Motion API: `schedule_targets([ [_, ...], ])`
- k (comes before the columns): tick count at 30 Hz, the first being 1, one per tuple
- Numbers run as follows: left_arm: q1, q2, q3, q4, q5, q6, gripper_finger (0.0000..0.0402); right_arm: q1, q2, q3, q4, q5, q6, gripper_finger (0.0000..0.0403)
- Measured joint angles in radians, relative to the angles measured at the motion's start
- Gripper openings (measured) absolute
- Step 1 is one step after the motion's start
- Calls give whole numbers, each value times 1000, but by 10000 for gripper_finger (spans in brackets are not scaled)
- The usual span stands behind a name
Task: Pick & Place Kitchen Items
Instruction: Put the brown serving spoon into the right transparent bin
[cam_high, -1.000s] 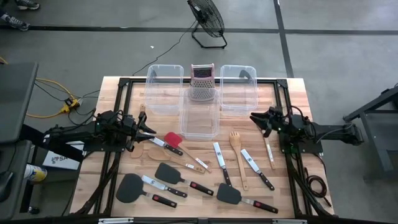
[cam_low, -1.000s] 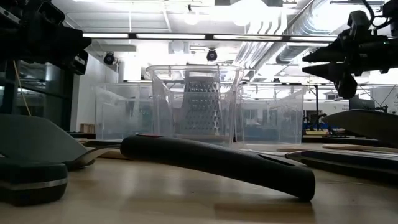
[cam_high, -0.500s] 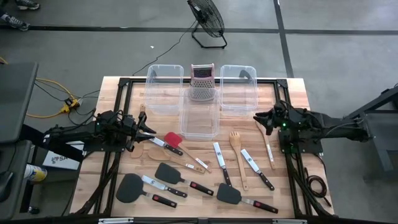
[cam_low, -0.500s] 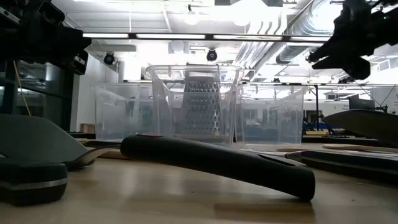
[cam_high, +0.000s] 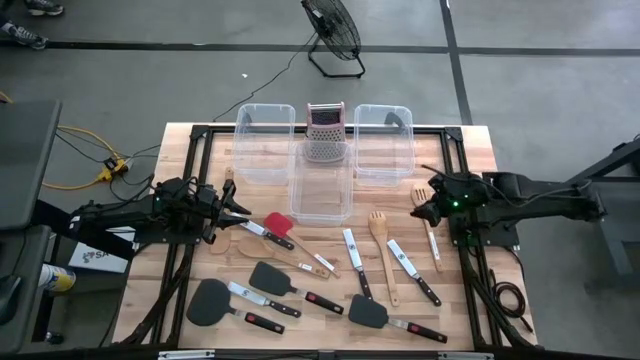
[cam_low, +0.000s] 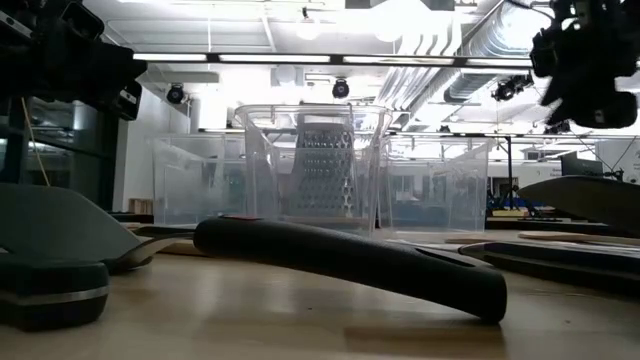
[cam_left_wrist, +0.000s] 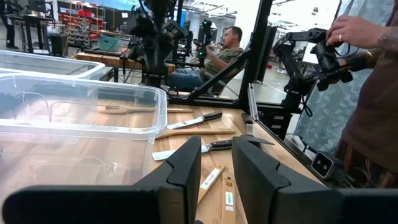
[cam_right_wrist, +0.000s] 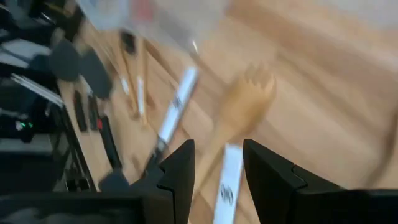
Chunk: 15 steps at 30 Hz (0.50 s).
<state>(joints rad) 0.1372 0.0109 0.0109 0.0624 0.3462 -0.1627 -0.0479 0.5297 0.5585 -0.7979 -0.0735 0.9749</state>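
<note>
My right gripper (cam_right_wrist: 214, 180), jaws parted and empty, above the pale wooden fork (cam_right_wrist: 245, 102); left gripper (cam_left_wrist: 214, 171) likewise parted

Motion-blurred wooden fork (cam_right_wrist: 249, 99) and knives (cam_right_wrist: 177, 102) past right pincer (cam_right_wrist: 214, 180)

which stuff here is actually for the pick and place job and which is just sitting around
For the job:
- red spatula
- black spatulas
- knives
- wooden forks and spoons
- clear bins
- right gripper, jaws apart above a wooden fork
- left gripper, waiting, jaws apart

Just lying about:
- grater
- floor fan
</note>
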Motion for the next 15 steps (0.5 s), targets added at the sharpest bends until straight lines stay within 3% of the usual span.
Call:
schedule_targets([
  [8,0,0,0,0,0,0,90,0,20,4,-121,-85,155,128],
  [15,0,0,0,0,0,0,90,0,23,5,-183,-39,259,128],
])
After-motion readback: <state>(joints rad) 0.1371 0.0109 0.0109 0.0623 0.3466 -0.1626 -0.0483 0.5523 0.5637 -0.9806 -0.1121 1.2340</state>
